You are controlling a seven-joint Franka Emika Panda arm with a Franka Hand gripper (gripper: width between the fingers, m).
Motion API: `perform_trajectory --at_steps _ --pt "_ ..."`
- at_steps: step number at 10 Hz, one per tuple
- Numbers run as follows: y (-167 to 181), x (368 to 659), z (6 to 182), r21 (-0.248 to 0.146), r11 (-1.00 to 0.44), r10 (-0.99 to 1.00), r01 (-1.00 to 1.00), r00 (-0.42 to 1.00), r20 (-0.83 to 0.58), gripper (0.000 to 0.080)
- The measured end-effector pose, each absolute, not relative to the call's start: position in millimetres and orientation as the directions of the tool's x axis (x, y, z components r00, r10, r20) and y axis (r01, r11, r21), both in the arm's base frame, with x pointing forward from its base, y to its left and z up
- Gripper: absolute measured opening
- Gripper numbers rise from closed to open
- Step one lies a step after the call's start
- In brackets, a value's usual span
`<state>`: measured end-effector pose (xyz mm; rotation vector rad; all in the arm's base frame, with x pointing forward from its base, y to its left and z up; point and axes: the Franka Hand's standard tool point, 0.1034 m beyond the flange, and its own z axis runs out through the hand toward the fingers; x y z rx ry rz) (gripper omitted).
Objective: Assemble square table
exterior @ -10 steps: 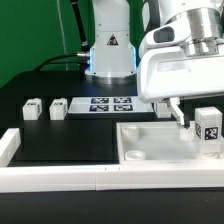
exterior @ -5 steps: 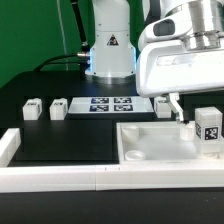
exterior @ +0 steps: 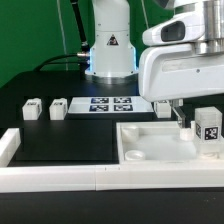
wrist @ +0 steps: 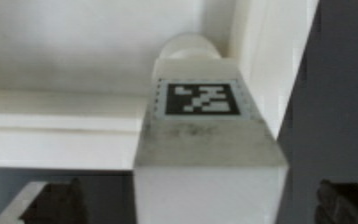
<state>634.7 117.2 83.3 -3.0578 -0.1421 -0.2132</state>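
The white table leg [wrist: 206,150], square-sided with a black-white tag [wrist: 201,100], stands between the fingers [wrist: 48,203]. The gripper [wrist: 197,205] gapes wide, clear of both its sides.

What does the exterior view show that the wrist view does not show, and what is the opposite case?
Only the exterior view shows the marker board, the leftmost leg, the leg beside it, the front border rail and the arm's base. Only the wrist view shows both fingertips of the hand apart from the tagged leg, with a gap on each side. Both show that leg, its tag and the square tabletop.
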Motion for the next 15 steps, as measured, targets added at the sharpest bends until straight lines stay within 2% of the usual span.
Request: perform_trajectory --at_steps 1,2,4,5,6,7,9,11,13,15 --pt "117.4 623.4 81.3 -0.075 -0.993 0.090 0.089 0.996 -0.020 0.0649" --pt "119.5 634.4 83.5 -0.076 -0.994 0.074 0.075 0.997 0.013 0.0649" --pt "119.6 632.6 81.6 -0.076 -0.997 0.030 0.030 1.000 0.009 0.0626" --pt "120.0 632.5 81.5 -0.076 -0.997 -0.024 -0.023 1.000 0.005 0.0437" --pt "120.2 632.5 81.4 -0.076 -0.993 -0.091 -0.091 0.996 -0.001 0.0437" --pt "118.2 632.7 81.2 -0.074 -0.982 -0.172 -0.172 0.985 -0.006 0.0290" --pt "117.4 632.7 80.8 -0.072 -0.961 -0.268 -0.268 0.963 -0.014 0.0291" --pt "116.0 633.5 79.8 -0.075 -0.879 -0.472 -0.471 0.882 -0.010 0.0291" --pt "110.9 632.1 78.5 -0.099 -0.606 -0.787 -0.790 0.613 -0.073 0.0291" --pt "107.2 632.0 78.2 -0.099 -0.403 -0.901 -0.910 0.414 -0.134 0.0291"
